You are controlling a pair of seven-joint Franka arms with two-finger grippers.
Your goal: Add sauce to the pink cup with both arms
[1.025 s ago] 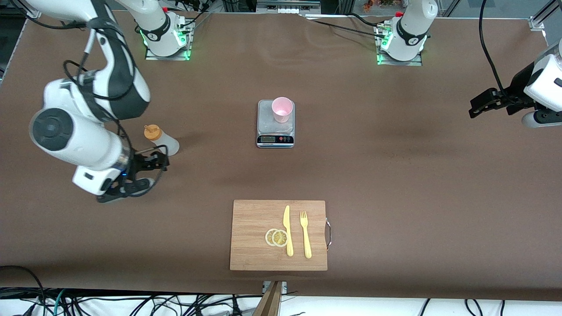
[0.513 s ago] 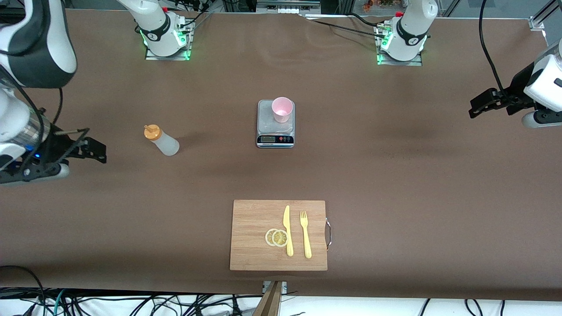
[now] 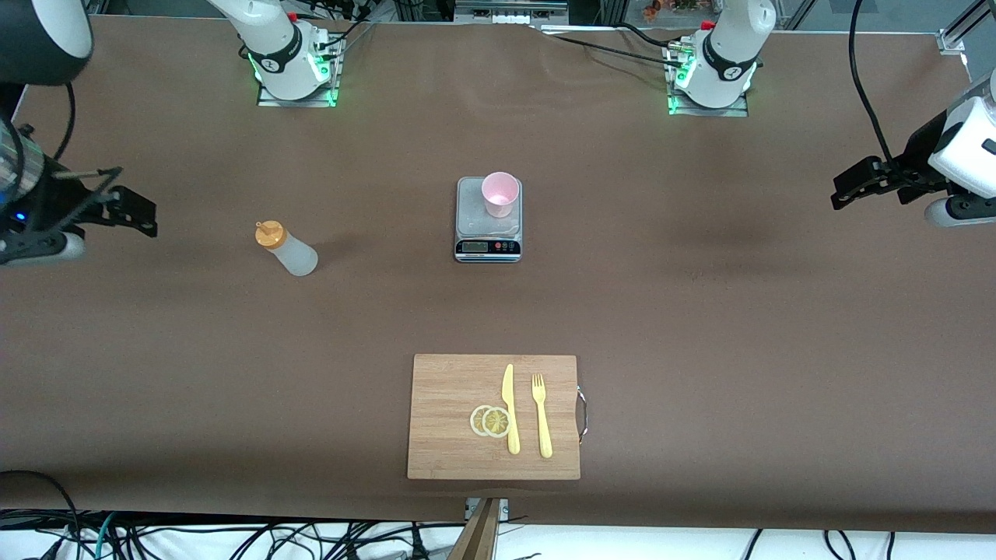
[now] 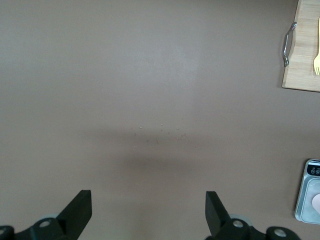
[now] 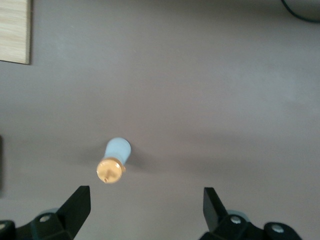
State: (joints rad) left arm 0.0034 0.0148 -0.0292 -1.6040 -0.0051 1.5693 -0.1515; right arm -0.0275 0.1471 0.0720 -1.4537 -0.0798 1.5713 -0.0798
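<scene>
The sauce bottle [image 3: 286,249], whitish with an orange cap, stands upright on the brown table toward the right arm's end, with nothing touching it. It also shows in the right wrist view [image 5: 114,162]. The pink cup [image 3: 499,193] stands on a small steel scale [image 3: 488,229] at mid-table. My right gripper [image 3: 117,198] is open and empty, up in the air over the table's edge at the right arm's end, well apart from the bottle; its jaws stand wide in the right wrist view [image 5: 146,207]. My left gripper [image 3: 848,187] waits open and empty over the left arm's end [image 4: 148,210].
A wooden cutting board [image 3: 436,416] lies nearer the front camera than the scale, with a yellow knife [image 3: 510,408], a yellow fork [image 3: 541,414] and two lemon slices [image 3: 490,421] on it. The scale's edge shows in the left wrist view [image 4: 310,197].
My right arm has pulled away from the bottle, out toward its end of the table and upward. The bottle stays standing where it was. The left arm has not moved.
</scene>
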